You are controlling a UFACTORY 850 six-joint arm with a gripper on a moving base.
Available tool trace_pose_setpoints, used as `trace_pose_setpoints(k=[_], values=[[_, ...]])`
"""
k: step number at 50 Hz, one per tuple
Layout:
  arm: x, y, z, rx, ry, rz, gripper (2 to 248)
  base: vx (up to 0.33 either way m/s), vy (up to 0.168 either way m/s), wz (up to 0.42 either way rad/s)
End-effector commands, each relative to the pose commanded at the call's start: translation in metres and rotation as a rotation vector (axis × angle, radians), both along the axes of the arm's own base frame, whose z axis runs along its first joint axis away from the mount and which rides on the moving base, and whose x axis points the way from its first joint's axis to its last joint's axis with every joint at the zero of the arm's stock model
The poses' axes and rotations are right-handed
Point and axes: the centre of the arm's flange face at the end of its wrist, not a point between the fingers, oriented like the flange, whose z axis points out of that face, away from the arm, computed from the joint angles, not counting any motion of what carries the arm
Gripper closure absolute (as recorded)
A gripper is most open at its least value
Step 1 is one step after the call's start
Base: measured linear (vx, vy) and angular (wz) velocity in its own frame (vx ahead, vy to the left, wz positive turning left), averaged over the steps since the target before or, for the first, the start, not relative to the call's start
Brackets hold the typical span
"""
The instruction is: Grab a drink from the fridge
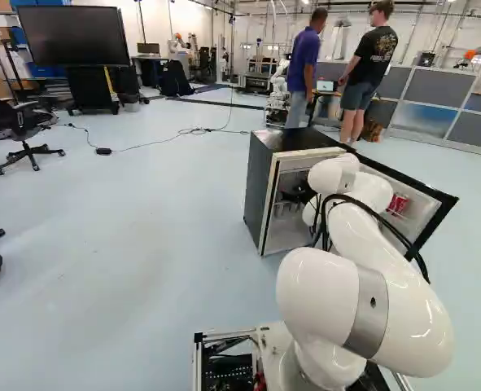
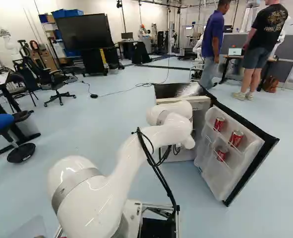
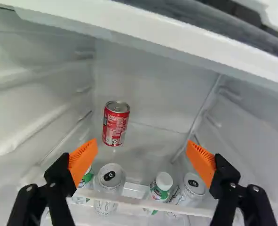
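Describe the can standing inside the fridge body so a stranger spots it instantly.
Find the dark fridge with its door open. Look past the door's racks into the main compartment: the can stands upright on the shelf. It is the only red thing seen in there; its neighbours are pale cans and a white-capped bottle.

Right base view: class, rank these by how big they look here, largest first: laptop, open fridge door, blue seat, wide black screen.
1. Open fridge door
2. Wide black screen
3. Blue seat
4. Laptop
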Motion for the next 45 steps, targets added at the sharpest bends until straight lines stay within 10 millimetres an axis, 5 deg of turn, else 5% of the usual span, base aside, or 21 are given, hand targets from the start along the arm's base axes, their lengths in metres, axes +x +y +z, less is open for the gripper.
trace_pose_setpoints(k=[45], values=[[0.028,0.008,-0.010,-0.027,-0.050,0.025,3,0.000,0.000,0.000]])
